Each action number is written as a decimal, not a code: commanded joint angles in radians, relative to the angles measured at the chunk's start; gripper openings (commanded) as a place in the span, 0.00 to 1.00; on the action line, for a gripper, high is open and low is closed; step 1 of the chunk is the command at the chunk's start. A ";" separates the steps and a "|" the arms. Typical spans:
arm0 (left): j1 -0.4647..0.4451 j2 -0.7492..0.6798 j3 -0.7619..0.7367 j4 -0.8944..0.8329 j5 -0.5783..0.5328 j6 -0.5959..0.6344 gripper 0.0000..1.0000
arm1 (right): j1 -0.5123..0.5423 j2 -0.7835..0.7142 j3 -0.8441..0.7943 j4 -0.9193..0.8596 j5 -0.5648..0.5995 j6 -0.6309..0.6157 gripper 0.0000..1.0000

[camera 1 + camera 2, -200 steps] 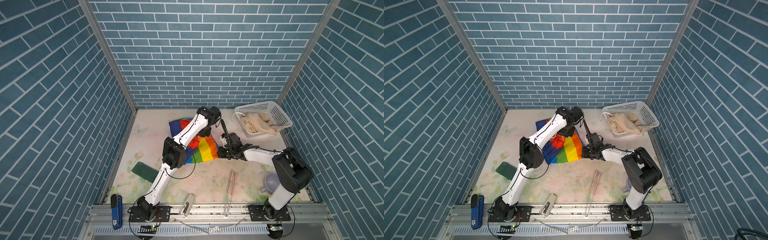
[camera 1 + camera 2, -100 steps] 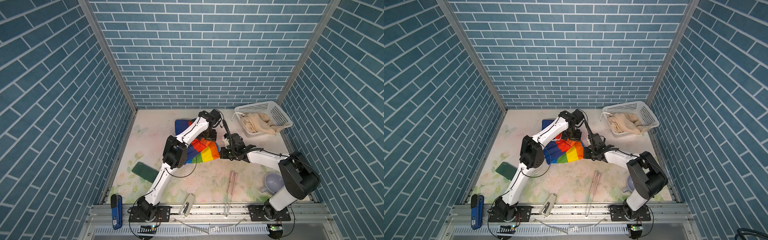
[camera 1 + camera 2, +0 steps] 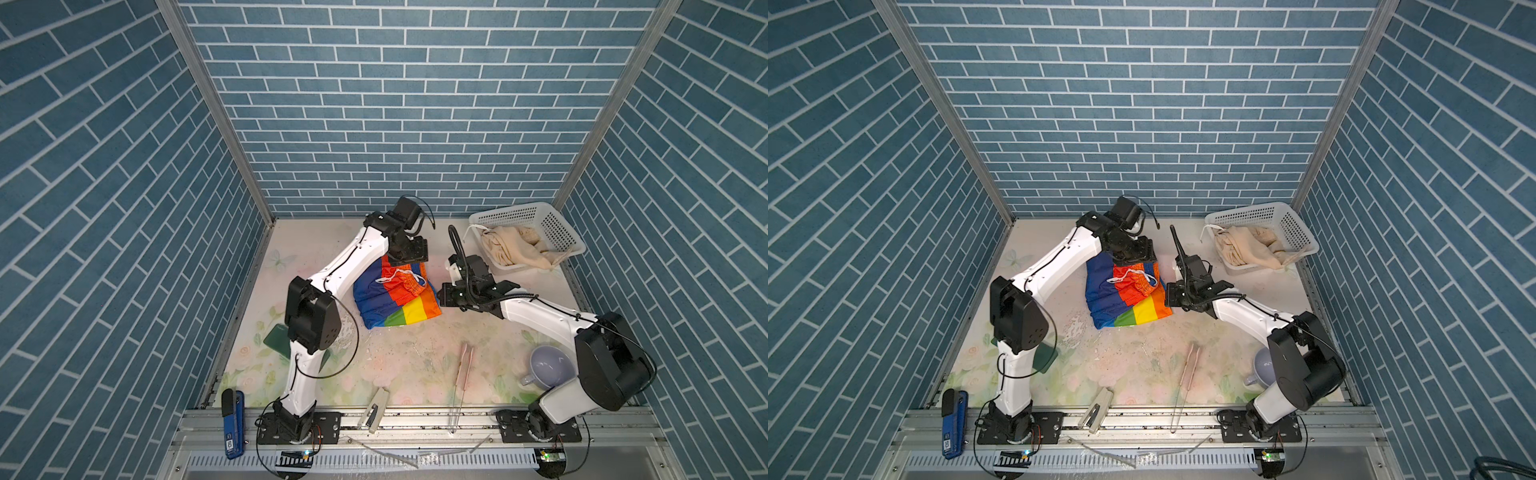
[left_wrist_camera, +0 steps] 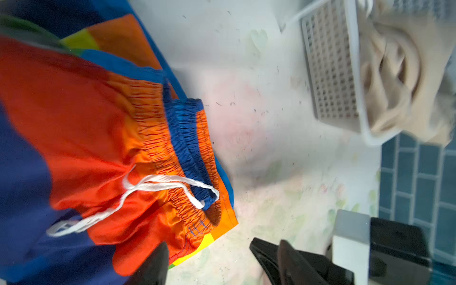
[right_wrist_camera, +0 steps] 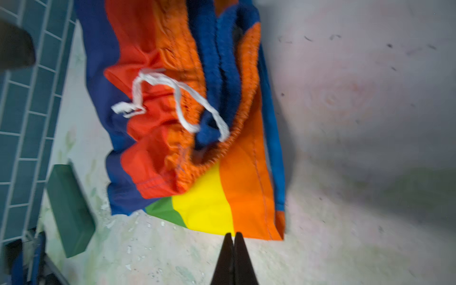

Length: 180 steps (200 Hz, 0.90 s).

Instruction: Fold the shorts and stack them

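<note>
The rainbow-striped shorts point(image 3: 395, 297) point(image 3: 1125, 297) lie folded in mid-table, the waistband and white drawstring point(image 4: 158, 183) on top. My left gripper point(image 3: 409, 254) point(image 4: 209, 259) hovers open over their far edge. One of its fingers point(image 4: 155, 264) overlaps the red fabric, and nothing is held. My right gripper point(image 3: 444, 296) point(image 5: 233, 238) is shut and empty, raised at the shorts' right edge, its tips just off the yellow and orange stripes point(image 5: 222, 204). The beige shorts point(image 3: 513, 247) point(image 3: 1246, 247) lie bunched in the white basket point(image 3: 557, 226).
A green flat block point(image 3: 276, 345) point(image 5: 70, 209) lies left of the shorts, partly behind the left arm. A lilac cup point(image 3: 548, 368) stands front right. A thin long tool point(image 3: 463, 374), a white clip point(image 3: 376, 409) and a blue tool point(image 3: 232, 424) lie along the front.
The left gripper opened and let go of the rainbow shorts' waistband. The shorts went from spread out to a smaller folded pile. The right gripper stayed shut at their right edge.
</note>
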 commanded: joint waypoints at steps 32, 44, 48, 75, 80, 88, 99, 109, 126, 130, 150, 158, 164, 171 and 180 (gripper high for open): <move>0.120 0.033 -0.081 0.107 0.021 0.039 0.60 | 0.060 0.173 0.219 0.053 -0.080 0.032 0.01; 0.126 0.069 -0.052 0.103 0.022 0.056 0.59 | 0.065 0.218 0.248 0.068 -0.097 0.030 0.01; 0.128 0.083 -0.041 0.104 0.026 0.057 0.58 | 0.066 0.234 0.256 0.072 -0.102 0.033 0.00; 0.140 0.190 0.021 0.131 0.074 0.056 0.54 | 0.061 0.315 0.256 0.101 -0.130 0.064 0.00; 0.140 0.208 0.034 0.134 0.079 0.056 0.54 | 0.058 0.322 0.243 0.108 -0.126 0.073 0.00; 0.142 0.234 0.050 0.139 0.082 0.055 0.53 | 0.048 0.326 0.214 0.125 -0.118 0.087 0.00; 0.147 0.265 0.065 0.142 0.078 0.053 0.52 | 0.028 0.335 0.166 0.147 -0.110 0.104 0.00; 0.154 0.287 0.071 0.146 0.073 0.050 0.51 | 0.010 0.353 0.135 0.141 -0.105 0.114 0.00; 0.173 0.312 0.058 0.167 0.070 0.043 0.50 | -0.011 0.392 0.100 0.121 -0.111 0.120 0.00; 0.178 0.317 0.052 0.172 0.067 0.041 0.50 | -0.015 0.399 0.092 0.123 -0.115 0.121 0.00; 0.204 0.332 0.017 0.212 0.069 0.032 0.49 | -0.015 0.414 0.068 0.126 -0.122 0.124 0.00; 0.211 0.338 0.006 0.229 0.075 0.028 0.48 | -0.015 0.414 0.063 0.123 -0.118 0.122 0.00; 0.215 0.342 0.002 0.241 0.080 0.027 0.48 | -0.016 0.413 0.064 0.117 -0.112 0.118 0.00; 0.218 0.346 -0.002 0.252 0.088 0.027 0.47 | -0.016 0.410 0.068 0.107 -0.108 0.110 0.00; 0.218 0.351 0.000 0.262 0.099 0.030 0.47 | -0.016 0.408 0.078 0.092 -0.108 0.098 0.00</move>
